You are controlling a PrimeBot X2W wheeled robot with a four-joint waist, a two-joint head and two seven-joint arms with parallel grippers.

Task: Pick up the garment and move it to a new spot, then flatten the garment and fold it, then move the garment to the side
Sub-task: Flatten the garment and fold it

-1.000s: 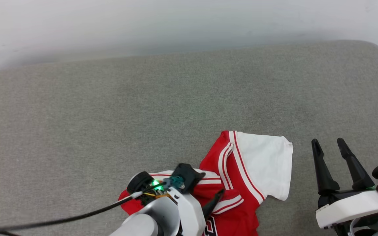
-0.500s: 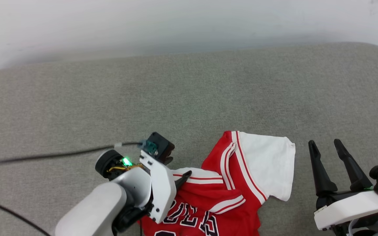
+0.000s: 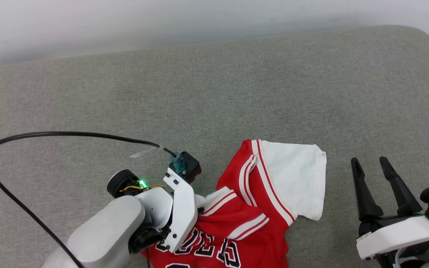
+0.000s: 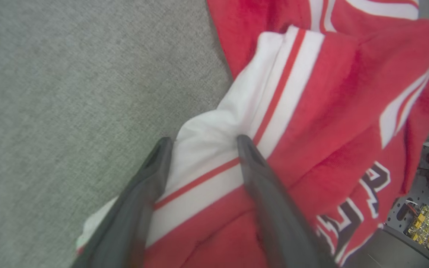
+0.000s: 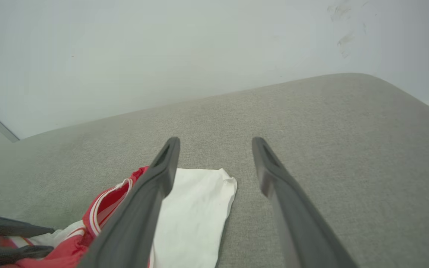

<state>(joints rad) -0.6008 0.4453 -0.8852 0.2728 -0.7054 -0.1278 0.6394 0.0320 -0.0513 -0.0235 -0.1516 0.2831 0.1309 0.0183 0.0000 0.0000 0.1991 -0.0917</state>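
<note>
Garment (image 3: 259, 193): red jersey, crumpled, lying on the grey upholstered surface (image 3: 237, 93) under and just ahead of the left gripper (image 4: 203, 140). In the left wrist view we see a raised fold of its white edge with one red stripe sitting between that gripper's two fingers. The fingers are spread apart, one on each side of the fold. The left finger (image 4: 140, 193) lies along the white edge where cloth meets upholstery, and the right finger (image 4: 263, 186) lies on the striped band. The cloth bulges up between them and looks loose, so we do not read it as pinched. Red body fabric fills the area to the right of these fingers, and part of the black, white-outlined lettering (image 4: 356, 208) is beside the right finger's base. In the head view the left wrist housing covers the near left part of the jersey, with a green light (image 3: 142, 183) lit on it and a black cable (image 3: 50, 134) looping away over the upholstery. One white short sleeve (image 3: 292, 178) is spread flat on the side towards the right gripper (image 3: 369, 160), near it but not touching, with bare upholstery between them. The right gripper's fingers are spread wide with nothing between them, pointing away from the robot. In its own wrist view the sleeve lies beside and partly behind its left finger (image 5: 155, 193). Beyond both grippers the upholstery runs to a pale wall (image 3: 125, 22).
</note>
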